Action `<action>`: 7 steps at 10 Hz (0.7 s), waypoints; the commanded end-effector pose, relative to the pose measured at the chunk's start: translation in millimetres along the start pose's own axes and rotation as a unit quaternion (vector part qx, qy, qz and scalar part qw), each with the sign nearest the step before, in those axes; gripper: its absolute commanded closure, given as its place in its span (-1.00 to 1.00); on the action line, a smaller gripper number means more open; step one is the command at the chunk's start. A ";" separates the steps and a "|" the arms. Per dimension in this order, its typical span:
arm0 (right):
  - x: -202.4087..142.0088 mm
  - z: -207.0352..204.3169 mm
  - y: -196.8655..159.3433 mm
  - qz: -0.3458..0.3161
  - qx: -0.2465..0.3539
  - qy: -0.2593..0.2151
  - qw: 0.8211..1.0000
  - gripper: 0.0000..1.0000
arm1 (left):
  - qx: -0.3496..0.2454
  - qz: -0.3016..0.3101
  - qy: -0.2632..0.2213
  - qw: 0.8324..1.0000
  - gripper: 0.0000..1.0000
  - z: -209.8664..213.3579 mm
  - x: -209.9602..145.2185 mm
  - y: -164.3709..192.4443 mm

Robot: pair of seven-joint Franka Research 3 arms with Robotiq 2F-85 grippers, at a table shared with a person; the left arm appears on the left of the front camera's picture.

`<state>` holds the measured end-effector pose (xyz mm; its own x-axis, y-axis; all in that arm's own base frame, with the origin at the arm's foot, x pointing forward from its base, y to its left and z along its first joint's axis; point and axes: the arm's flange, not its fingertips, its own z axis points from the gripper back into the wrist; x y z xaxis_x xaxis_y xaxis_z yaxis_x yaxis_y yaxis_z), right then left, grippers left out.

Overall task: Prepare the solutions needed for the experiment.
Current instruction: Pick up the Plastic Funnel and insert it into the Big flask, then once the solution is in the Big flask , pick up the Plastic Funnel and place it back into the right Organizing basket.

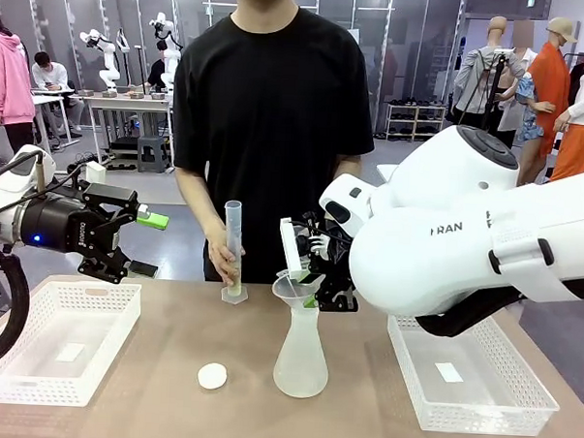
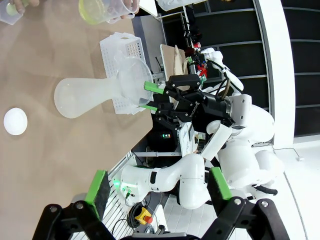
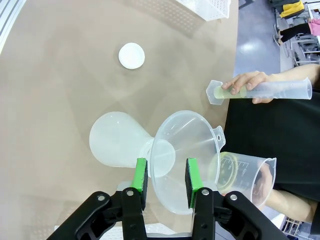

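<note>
A frosted conical flask [image 1: 300, 360] stands upright near the middle of the brown desk [image 1: 158, 412]. A clear plastic funnel [image 1: 297, 289] is seated in its neck. The right gripper [image 3: 166, 164] reaches in from the robot's side. Its fingers are parted with the funnel's near rim in the gap between the green pads [image 3: 141, 175]. Whether either pad touches the plastic is hard to tell.

The solutions [image 3: 225, 170], a pale yellow see-through liquid, lie as a shallow pool in a clear plastic beaker [image 3: 252, 175]. The person holds the beaker just beside the funnel's far rim. A little of the same yellow sits at the foot of a tall clear graduated cylinder [image 1: 234, 246], which the person's other hand [image 1: 222, 257] steadies on the desk's far edge.

A small white round disc [image 1: 212, 376] lies flat to the flask's left, well apart from it. A white mesh basket [image 1: 60, 311] sits at each end of the desk. In the front view, the right arm's bulky white body overhangs the far side of the right-hand basket [image 1: 478, 402]. The left gripper [image 1: 124, 236] hangs above the left basket with its fingers spread wide, holding nothing.
</note>
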<state>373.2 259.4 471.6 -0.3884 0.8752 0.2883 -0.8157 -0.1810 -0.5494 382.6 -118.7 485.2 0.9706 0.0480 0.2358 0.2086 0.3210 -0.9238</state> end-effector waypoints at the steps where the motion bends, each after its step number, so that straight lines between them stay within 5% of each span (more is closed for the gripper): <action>1: -0.6 0.0 -0.5 -0.001 -0.001 -0.003 1.000 0.19 | -0.013 0.002 -0.005 1.000 -1.00 -1.7 -0.3 -2.5; 7: -0.6 0.0 -0.5 -0.001 -0.001 -0.003 1.000 0.19 | -0.013 0.002 -0.005 1.000 -1.00 -1.7 -0.3 -2.5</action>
<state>372.9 259.8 471.7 -0.3893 0.8754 0.2865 -0.8149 -0.1823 -0.5502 382.6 -118.7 485.2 0.9706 0.0480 0.2358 0.2086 0.3210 -0.9238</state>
